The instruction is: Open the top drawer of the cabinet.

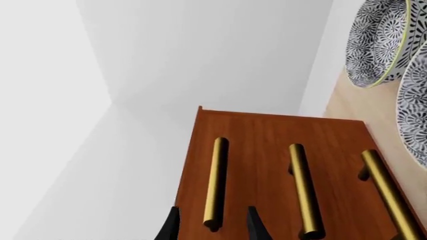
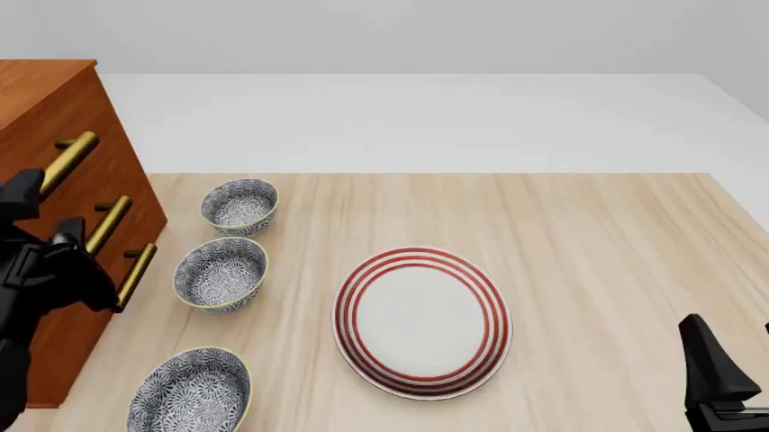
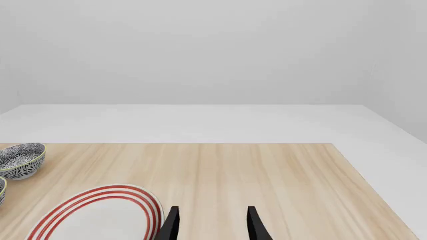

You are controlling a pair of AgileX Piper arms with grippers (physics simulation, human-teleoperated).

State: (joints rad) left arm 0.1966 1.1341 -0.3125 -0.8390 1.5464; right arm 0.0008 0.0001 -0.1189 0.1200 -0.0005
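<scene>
Brass handle point(image 1: 216, 182) of top drawer point(image 1: 200, 165) between parted left fingers point(image 1: 254, 225), right fingers point(image 3: 254, 224) parted over bare tabletop point(image 3: 267, 175), no writing visible.

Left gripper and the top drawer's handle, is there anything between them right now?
Nothing. In the left wrist view the left gripper has its fingers either side of the handle end, with only the drawer front behind it.

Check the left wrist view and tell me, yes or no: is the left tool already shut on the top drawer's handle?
No. The left tool is open, its fingers straddling the end of the top drawer's handle without touching it.
</scene>
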